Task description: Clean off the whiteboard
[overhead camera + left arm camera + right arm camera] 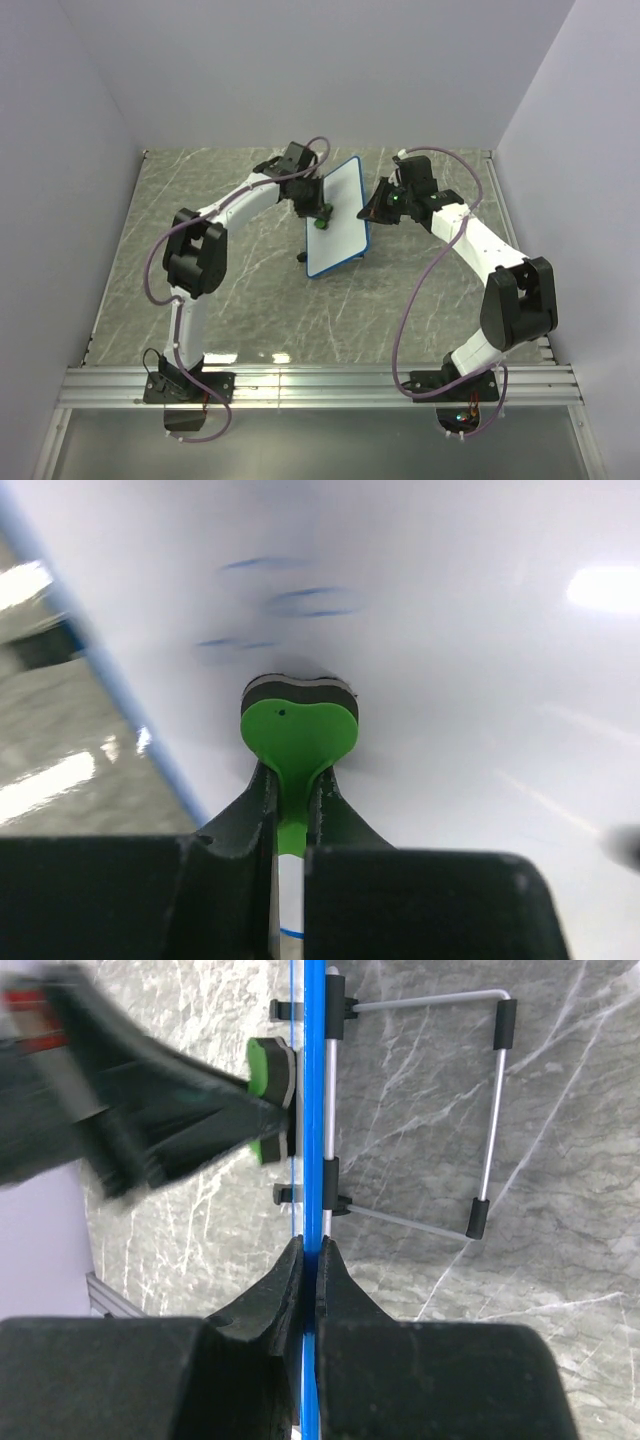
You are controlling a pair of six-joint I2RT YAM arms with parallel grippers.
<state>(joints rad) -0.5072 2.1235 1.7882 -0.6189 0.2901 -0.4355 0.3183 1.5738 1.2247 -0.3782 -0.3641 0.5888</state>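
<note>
The whiteboard [338, 215], white with a thin blue frame, stands tilted at the middle of the table. My left gripper [318, 213] is shut on a small green eraser [298, 730] whose dark pad presses against the white face [450, 660]. Faint blue smears [300, 600] lie on the face just beyond the eraser. My right gripper [372, 212] is shut on the board's blue edge [315, 1110]. In the right wrist view the eraser [268, 1070] sits against the board's left side, held by the left fingers [180, 1120].
A wire stand [490, 1110] with black sleeves props the board from behind. The marble tabletop [240, 300] surrounds it. An aluminium rail [320, 385] runs along the near edge, with both arm bases bolted to it. Walls close in the left, back and right.
</note>
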